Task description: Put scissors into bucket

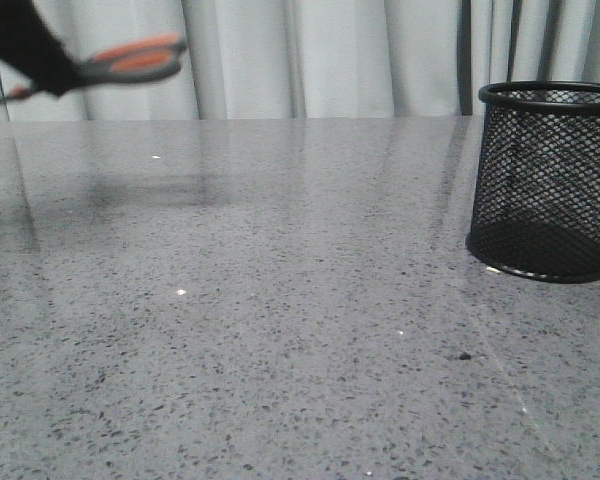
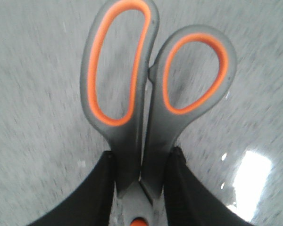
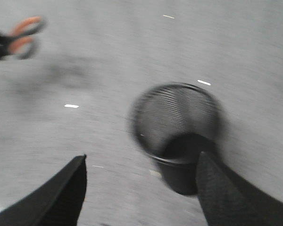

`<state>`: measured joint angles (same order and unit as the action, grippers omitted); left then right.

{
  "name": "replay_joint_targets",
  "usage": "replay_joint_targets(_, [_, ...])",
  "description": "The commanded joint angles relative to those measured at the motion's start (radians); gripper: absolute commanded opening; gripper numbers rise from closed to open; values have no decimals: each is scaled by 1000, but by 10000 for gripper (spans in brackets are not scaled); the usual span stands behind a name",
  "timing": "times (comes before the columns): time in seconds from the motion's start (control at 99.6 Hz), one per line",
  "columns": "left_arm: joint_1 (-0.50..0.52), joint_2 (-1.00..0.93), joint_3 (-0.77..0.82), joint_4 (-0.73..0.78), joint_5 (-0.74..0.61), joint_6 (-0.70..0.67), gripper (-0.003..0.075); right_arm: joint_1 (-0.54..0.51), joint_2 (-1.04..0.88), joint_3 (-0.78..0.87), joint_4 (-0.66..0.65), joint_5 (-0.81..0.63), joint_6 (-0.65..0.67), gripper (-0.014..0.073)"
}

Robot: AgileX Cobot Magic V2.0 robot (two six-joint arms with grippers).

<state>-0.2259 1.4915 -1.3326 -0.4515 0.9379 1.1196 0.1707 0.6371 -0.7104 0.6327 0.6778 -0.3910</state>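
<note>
My left gripper is shut on the scissors, gripping them just below the grey, orange-lined finger loops. In the front view the left gripper holds the scissors high in the air at the far left, handles pointing right, blurred. The black mesh bucket stands upright on the table at the far right. My right gripper is open and empty above the table, with the bucket just beyond its fingertips. The scissors also show far off in the right wrist view.
A grey speckled table fills the view, with pale curtains behind it. A small pale scrap lies at the bucket's base.
</note>
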Motion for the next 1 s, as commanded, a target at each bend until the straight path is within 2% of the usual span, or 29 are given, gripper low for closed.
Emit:
replay_joint_targets(0.0, [-68, -104, -33, -60, -70, -1, -1, 35, 8, -32, 312, -103, -221, 448])
replay_joint_targets(0.04, [-104, -132, -33, -60, -86, -1, -1, 51, 15, -32, 454, -123, -312, 448])
replay_joint_targets(0.11, [-164, -176, -33, -60, -114, 1, -1, 70, 27, -32, 597, -155, -390, 449])
replay_joint_targets(0.241, [-273, -244, -33, -60, -166, 1, -1, 74, 73, -41, 717, -155, -423, 449])
replay_joint_targets(0.442, [-412, -295, -33, -58, -220, 1, -1, 77, 194, -109, 924, -11, -555, 449])
replay_joint_targets(0.593, [-482, -301, -33, -58, -245, 1, -1, 94, 298, -171, 931, -4, -589, 449])
replay_joint_targets(0.854, [-517, -301, -33, -58, -274, 1, -1, 145, 447, -231, 940, -22, -591, 447])
replay_joint_targets(0.904, [-517, -301, -33, -58, -274, 1, -1, 152, 469, -247, 940, -10, -591, 416])
replay_joint_targets(0.974, [-517, -301, -33, -58, -276, 1, -1, 158, 496, -272, 940, 22, -591, 251])
replay_joint_targets(0.994, [-517, -301, -33, -58, -278, 1, -1, 160, 498, -279, 940, 33, -593, 179])
